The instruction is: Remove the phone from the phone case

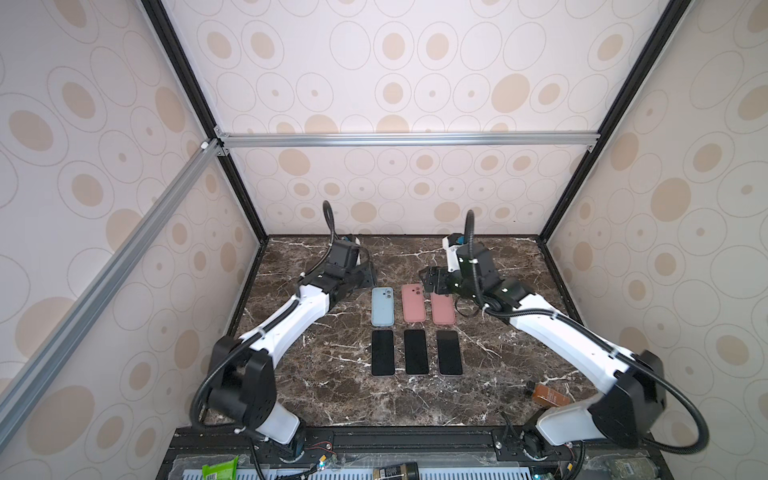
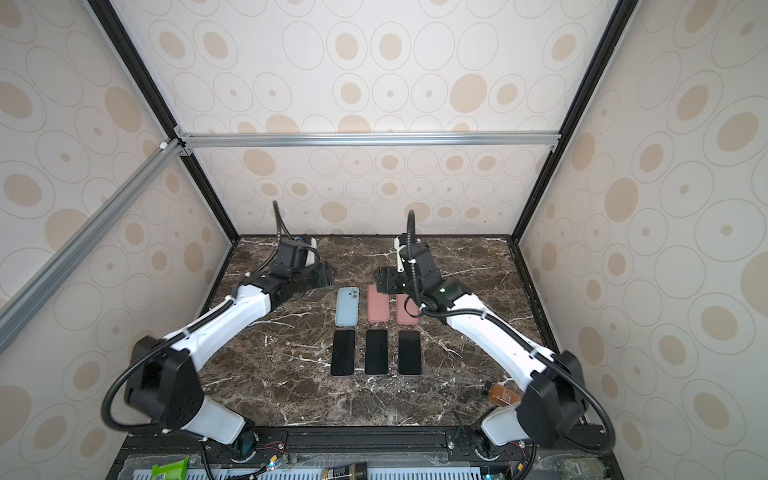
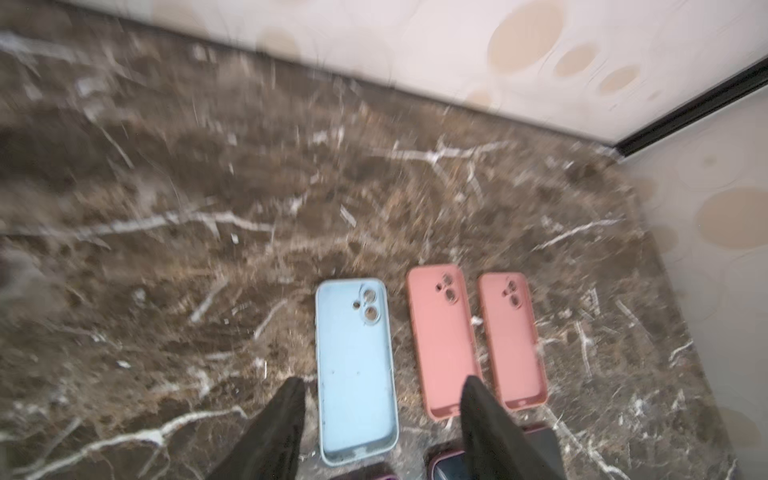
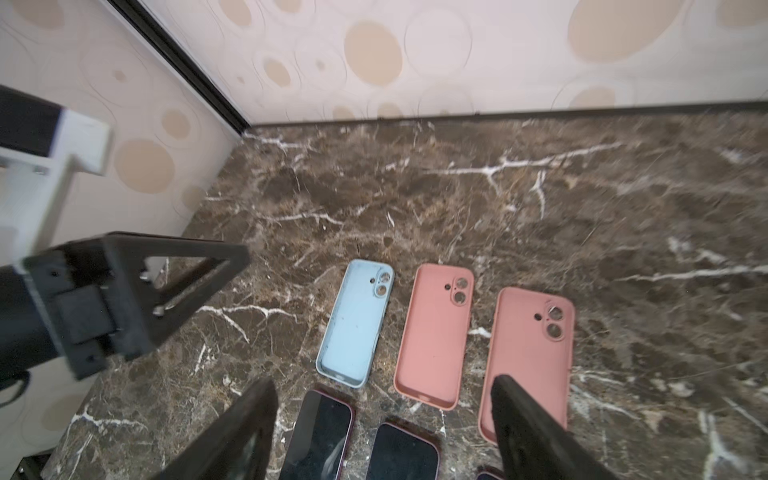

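Three phone cases lie in a row on the marble table [image 1: 332, 399], hollow side up and with nothing in them: a light blue case [image 1: 382, 306] [image 3: 355, 374] and two pink cases [image 1: 413, 303] [image 1: 443, 309]. In front of them three black phones [image 1: 382, 352] [image 1: 416, 351] [image 1: 449, 352] lie screen up. My left gripper [image 1: 360, 277] [image 3: 383, 379] hangs open above the table behind the blue case, holding nothing. The right gripper [image 1: 433, 281] [image 4: 383, 380] stands open over the far end of the pink cases, also with nothing in it. The left wrist view is blurred.
A brown bottle [image 1: 550, 397] lies at the front right by the right arm's base. Patterned walls close the table on three sides. A black rail [image 1: 395, 436] runs along the front edge. In the right wrist view the left gripper [image 4: 124, 291] shows beside the blue case.
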Motion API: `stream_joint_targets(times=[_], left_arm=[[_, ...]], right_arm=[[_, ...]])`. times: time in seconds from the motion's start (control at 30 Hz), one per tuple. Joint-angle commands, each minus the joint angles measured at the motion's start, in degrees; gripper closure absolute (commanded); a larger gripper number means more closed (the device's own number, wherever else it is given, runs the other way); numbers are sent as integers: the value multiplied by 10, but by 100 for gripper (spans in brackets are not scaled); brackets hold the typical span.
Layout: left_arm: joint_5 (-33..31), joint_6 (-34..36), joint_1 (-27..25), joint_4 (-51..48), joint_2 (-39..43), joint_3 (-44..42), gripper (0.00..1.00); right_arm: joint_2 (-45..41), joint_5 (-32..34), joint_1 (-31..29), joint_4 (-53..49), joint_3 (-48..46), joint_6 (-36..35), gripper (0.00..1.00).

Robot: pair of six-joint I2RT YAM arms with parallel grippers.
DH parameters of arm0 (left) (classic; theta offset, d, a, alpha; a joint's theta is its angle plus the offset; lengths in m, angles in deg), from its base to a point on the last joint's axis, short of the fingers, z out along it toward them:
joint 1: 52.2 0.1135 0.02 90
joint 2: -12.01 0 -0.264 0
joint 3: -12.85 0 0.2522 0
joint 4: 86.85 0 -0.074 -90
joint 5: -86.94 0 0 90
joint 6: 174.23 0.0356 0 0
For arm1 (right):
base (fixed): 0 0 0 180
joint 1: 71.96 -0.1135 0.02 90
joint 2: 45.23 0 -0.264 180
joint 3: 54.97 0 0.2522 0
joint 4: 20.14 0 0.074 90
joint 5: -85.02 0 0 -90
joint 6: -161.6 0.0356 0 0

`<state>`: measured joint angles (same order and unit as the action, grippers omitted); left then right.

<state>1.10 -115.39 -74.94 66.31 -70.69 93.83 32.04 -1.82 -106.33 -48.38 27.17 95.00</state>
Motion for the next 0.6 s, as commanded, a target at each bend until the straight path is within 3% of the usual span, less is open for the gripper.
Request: stream_joint_targets(times=[0.0, 0.07, 0.13, 0.23, 0.33, 0.47, 0.57], left_arm=[[-46, 44, 4, 62, 60, -65, 16], [-69, 56, 4, 111, 117, -120, 1], [-96, 69, 5, 159, 168, -173, 1], [-138, 99, 6, 233, 238, -254, 1], [-179, 144, 6, 332, 303, -349, 1], [-206, 246, 7, 468, 347, -466, 1], [-255, 306, 10, 554, 350, -520, 1]], right_arm=[[-53, 49, 6, 30, -52, -45, 16], [-97, 80, 8, 42, -89, -66, 16], [-133, 110, 11, 50, -122, -91, 15], [-171, 170, 21, 39, -162, -117, 0], [-179, 186, 64, 11, -184, -118, 0], [-195, 185, 122, 65, -250, -158, 0], [-211, 112, 165, 162, -327, -185, 0]])
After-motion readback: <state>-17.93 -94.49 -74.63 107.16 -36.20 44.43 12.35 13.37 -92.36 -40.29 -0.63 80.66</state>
